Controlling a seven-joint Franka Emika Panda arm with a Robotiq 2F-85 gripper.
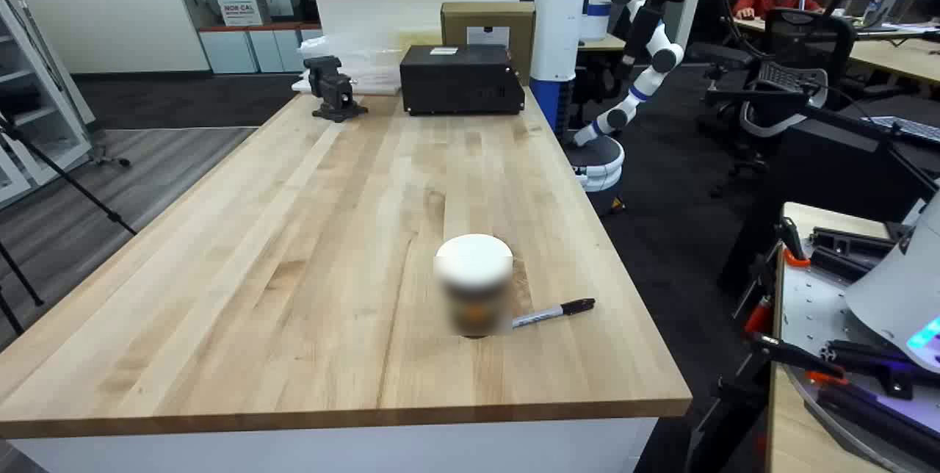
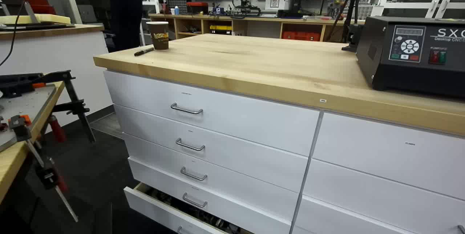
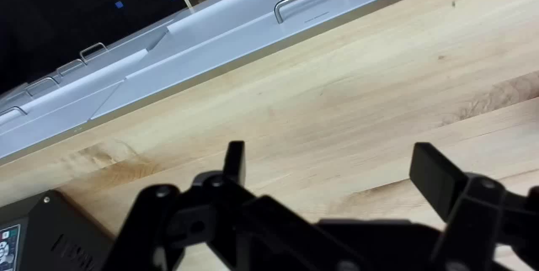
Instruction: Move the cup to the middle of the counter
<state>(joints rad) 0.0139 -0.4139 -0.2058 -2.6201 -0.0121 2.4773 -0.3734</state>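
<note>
The cup (image 2: 157, 34) stands apart from the gripper (image 3: 334, 170), whose jaws are spread wide, with the counter (image 3: 320, 107) showing between the pads (image 3: 436, 180). Beyond one pad, in the wrist view, sits the black control box (image 3: 54, 229). Near that box, in an exterior view, is a dark vise (image 1: 335, 91). Well away from the control box, toward the counter's opposite end, the cup stands upright in both exterior views, a marker pen (image 2: 144, 52) just beside it; whether they touch I cannot tell. Lower than the control box, at the cup's end, a drawer (image 2: 150, 209) is pulled out.
</note>
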